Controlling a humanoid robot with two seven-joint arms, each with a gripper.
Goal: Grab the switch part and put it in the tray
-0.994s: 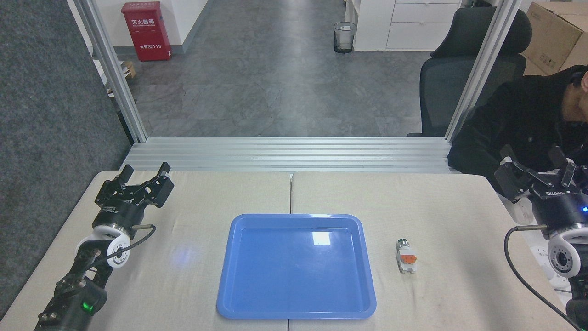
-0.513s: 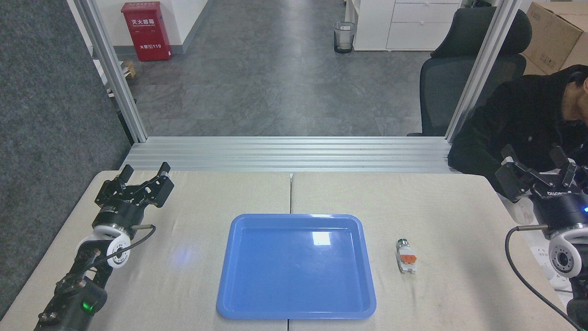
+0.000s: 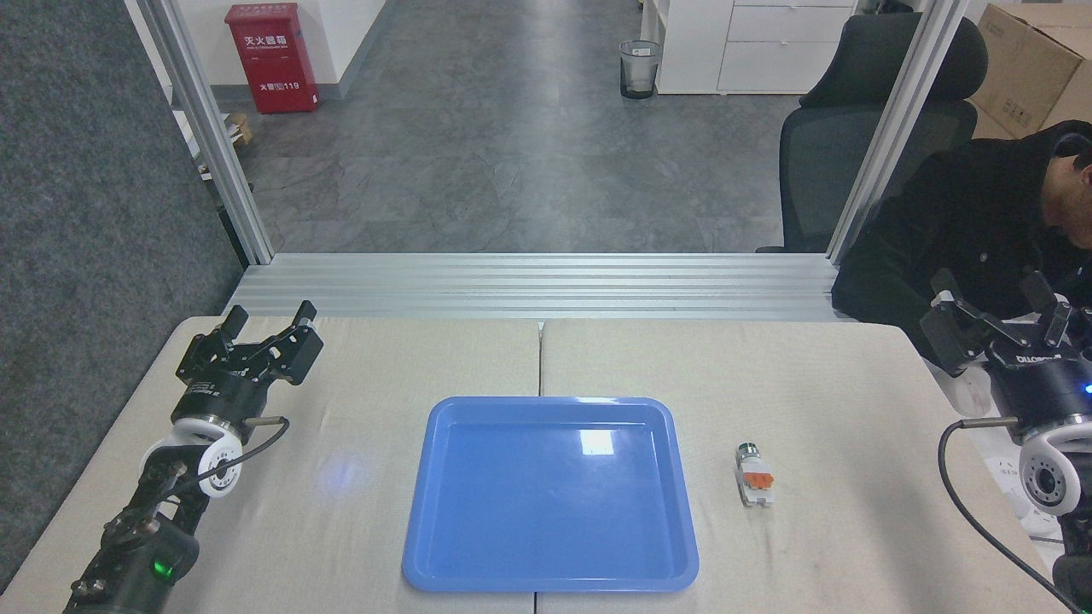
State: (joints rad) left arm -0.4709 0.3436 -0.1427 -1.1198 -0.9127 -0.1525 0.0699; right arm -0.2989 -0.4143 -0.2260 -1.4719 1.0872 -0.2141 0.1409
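The switch part (image 3: 754,477), a small white block with an orange middle and a dark round cap at its far end, lies on the table just right of the tray. The blue tray (image 3: 550,493) sits at the table's centre with nothing in it. My left gripper (image 3: 269,316) is open above the far left of the table, well away from both. At the far right edge, my right gripper (image 3: 994,292) is open too, up and to the right of the switch part.
A person in a black jacket (image 3: 981,230) leans in at the right, just behind my right gripper. An aluminium rail (image 3: 537,286) runs along the table's far edge. A black office chair (image 3: 853,128) stands beyond it.
My right gripper has shifted very slightly to the right. The person's head has moved a little. The left arm, tray and switch part are unchanged.
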